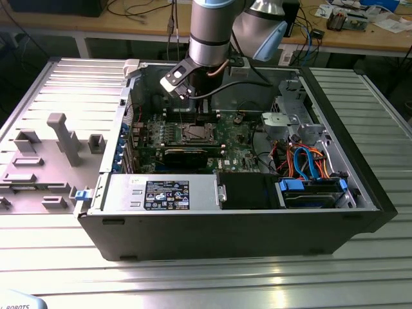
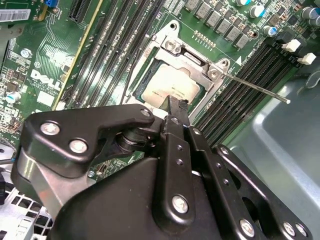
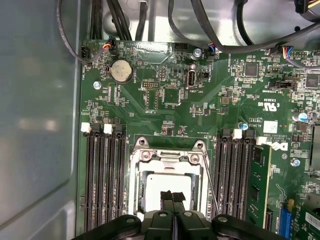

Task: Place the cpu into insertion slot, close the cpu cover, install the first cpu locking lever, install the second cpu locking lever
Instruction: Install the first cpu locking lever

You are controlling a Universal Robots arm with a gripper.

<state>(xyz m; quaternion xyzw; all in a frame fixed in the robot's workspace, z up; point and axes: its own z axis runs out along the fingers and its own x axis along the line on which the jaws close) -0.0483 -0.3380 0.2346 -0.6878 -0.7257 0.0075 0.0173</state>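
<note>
Cpu (image 3: pixel 155 182) sits framed by the cpu cover (image 3: pixel 167 156), directly beneath the tool (image 3: pixel 173 196), whose fingers (image 3: pixel 167 198) are pressed together.

A ribbed grey metal table (image 1: pixel 206 277) stretched across the foreground, its slats running side to side and catching a pale glare near the front edge. Behind it stood a long wooden workbench (image 1: pixel 64 27), strewn with loose cables (image 1: pixel 138 9) and, toward the exterior view's right, papers (image 1: pixel 394 24). The space beneath the bench lay in dark shadow. On the table, toward the exterior view's left, sat a grey moulded tray (image 1: pixel 38 167) with upright pegs.
</note>
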